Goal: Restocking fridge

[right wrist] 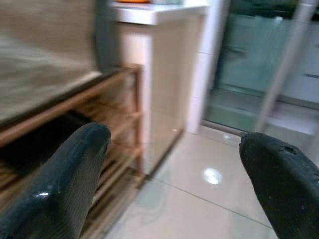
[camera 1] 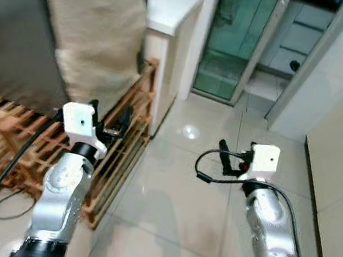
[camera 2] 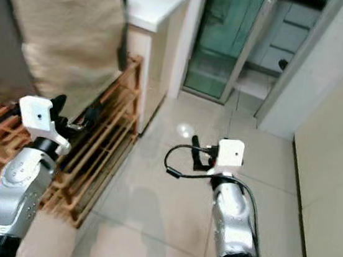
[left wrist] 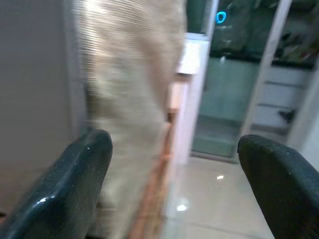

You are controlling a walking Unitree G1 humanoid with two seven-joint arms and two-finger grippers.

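Left gripper (left wrist: pixel 174 189): fingers spread wide, empty, raised over wooden rack (camera 1: pixel 115 150).
Right gripper (right wrist: pixel 179 189): fingers parted, empty, above tiled floor (camera 1: pixel 175 198).
Fridge: cannot be identified.
Ahead: white counter (camera 1: pixel 173 9), glass door (camera 1: pixel 235 42).

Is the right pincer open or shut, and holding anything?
Open and empty. In the right wrist view the right pincer's two black fingers stand wide apart, with floor tiles between them.
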